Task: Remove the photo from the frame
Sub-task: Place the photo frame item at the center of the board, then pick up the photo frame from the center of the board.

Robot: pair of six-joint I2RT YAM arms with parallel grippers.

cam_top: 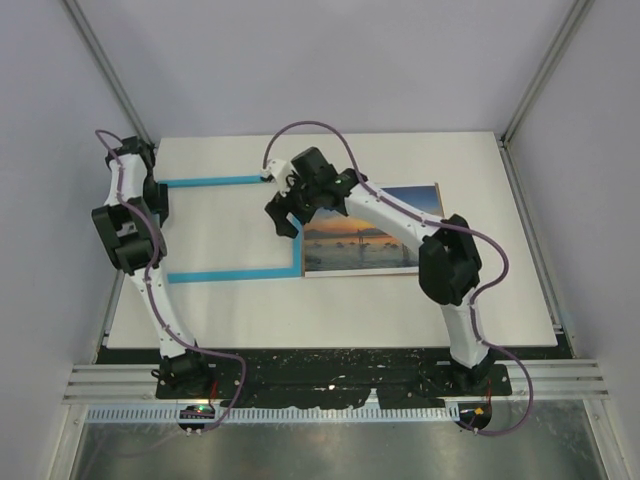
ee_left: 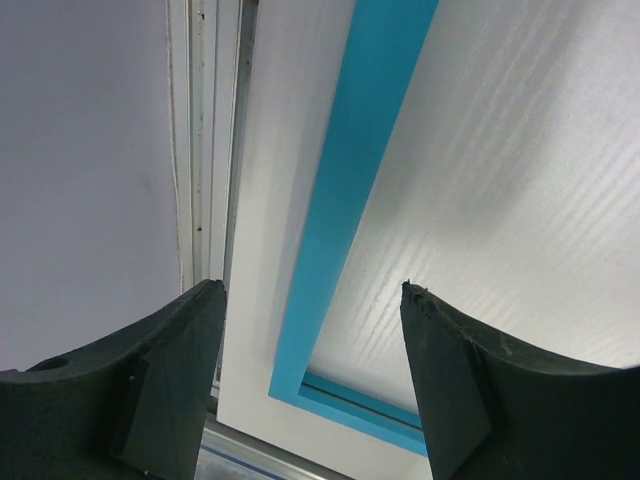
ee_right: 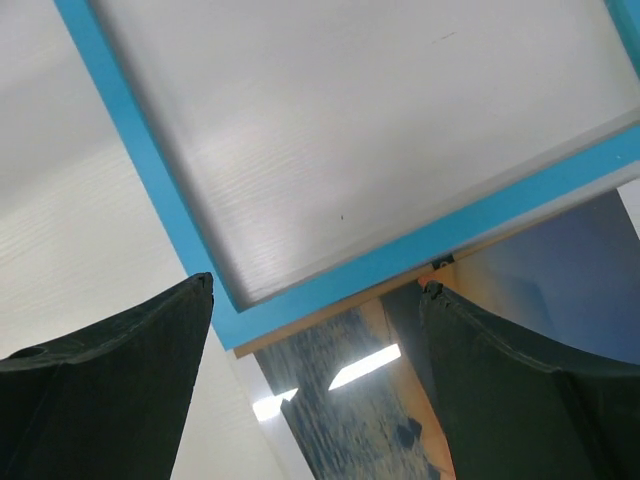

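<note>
Light-blue and thin, the frame (cam_top: 225, 276) lies flat on the white table (cam_top: 400, 310), left of centre. The photo (cam_top: 360, 248), an orange sunset over blue water, lies out of the frame and just beside its right edge. From the right wrist camera the frame's corner (ee_right: 150, 190) seems to meet the print's edge (ee_right: 340, 400), with a strip of wood colour showing under the blue. I cannot tell whether the two touch.

The left gripper (cam_top: 157, 195) hangs over the frame's left side. Its jaws stand wide apart with nothing between them, and in its own view (ee_left: 312, 290) a blue bar (ee_left: 350, 200) runs across the table below the fingers.

The right gripper (cam_top: 288, 215) hovers above the frame's right edge, and its forearm crosses over the top of the photo. Its jaws (ee_right: 318, 285) are also spread and hold nothing; the frame corner and the print show in the gap beneath them.
</note>
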